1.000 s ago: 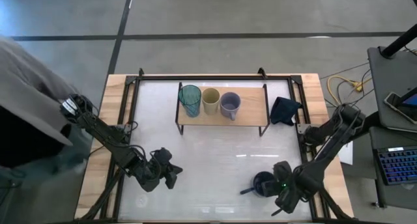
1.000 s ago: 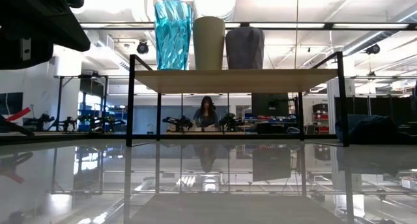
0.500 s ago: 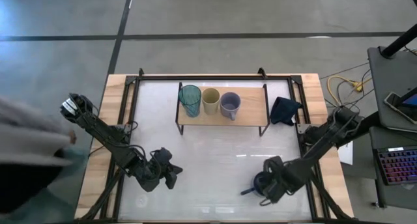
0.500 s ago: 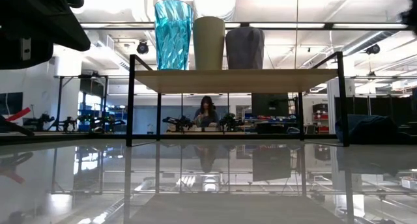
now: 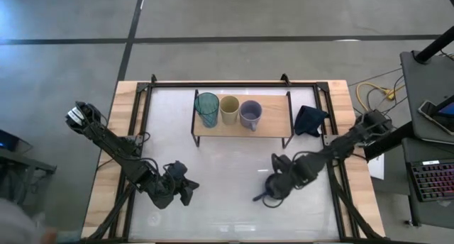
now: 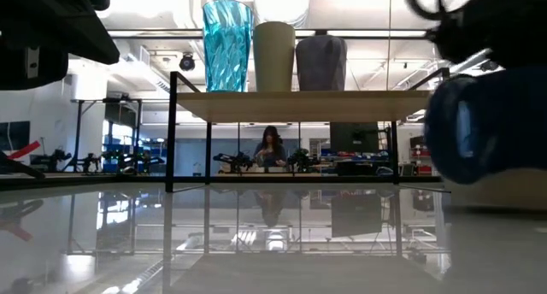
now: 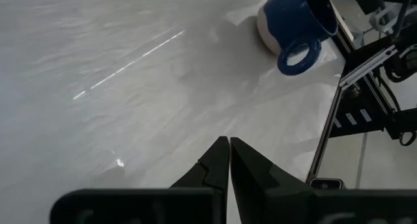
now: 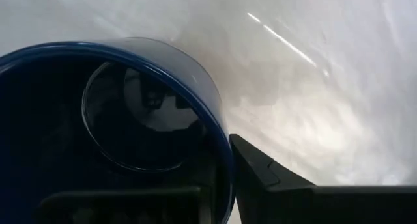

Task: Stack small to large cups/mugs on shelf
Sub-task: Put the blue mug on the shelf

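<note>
Shelf [image 5: 273,123] is the reference landmark: a light wooden board on a black frame at the far centre of the worktop [image 5: 234,166]. Three cups stand on it in a row, from its left end: teal tumbler [image 5: 207,108], cream cup [image 5: 229,110], grey-lavender cup [image 5: 250,115]. The right-hand part of the board, beside the grey-lavender cup, is bare.

Dark blue mug [image 5: 275,187] is in front of the shelf, well apart from it and slightly right of its centre, with its handle pointing away from the shelf. The right end effector [image 5: 282,180] is at the mug; in the right wrist view one finger [image 8: 260,168] lies outside the mug wall [image 8: 195,94] and the rim sits between the fingers, so the fingers pinch the mug's rim.

The left end effector [image 7: 228,149] rests in front of the shelf's left end, well apart from it, fingers pressed together and empty.

Step in hand, as judged: pick-up of the last item. Whether the mug is clear of the worktop cannot be determined. The next move calls for a lift above board height, transfer to the bare section beside the grey-lavender cup, and an upright set-down without contacting that cup or the frame.
</note>
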### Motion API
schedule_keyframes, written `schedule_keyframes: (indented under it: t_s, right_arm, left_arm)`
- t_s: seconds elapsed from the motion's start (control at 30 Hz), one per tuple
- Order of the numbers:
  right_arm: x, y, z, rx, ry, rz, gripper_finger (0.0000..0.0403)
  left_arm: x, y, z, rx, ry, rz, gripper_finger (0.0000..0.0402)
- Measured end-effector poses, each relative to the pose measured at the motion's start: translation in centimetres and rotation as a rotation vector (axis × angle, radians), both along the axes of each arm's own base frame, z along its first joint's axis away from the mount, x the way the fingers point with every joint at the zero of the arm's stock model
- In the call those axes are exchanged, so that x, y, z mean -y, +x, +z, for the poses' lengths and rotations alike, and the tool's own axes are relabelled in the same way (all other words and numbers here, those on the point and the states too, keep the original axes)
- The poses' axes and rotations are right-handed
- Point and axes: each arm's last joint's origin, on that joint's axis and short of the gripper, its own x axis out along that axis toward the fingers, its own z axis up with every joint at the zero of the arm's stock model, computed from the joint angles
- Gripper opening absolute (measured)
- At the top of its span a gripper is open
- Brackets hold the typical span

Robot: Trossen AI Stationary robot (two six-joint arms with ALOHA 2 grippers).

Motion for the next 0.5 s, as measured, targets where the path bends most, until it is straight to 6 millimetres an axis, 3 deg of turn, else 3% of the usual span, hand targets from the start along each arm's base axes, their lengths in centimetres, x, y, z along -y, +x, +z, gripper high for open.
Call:
schedule_keyframes:
  t_s: [0.3, 0.5]
  right_arm:
    - [2.6, 2.5, 0.3, 0.080, 0.045, 0.363, 0.0023]
    - [3.2, 3.3, 0.9, 0.113, 0.081, 0.547, 0.0023]
  left_arm:
    - [0.0, 0.1, 0.1, 0.006, -0.005, 0.001, 0.0000]
    - [0.0, 0.1, 0.1, 0.010, 0.000, 0.008, 0.0000]
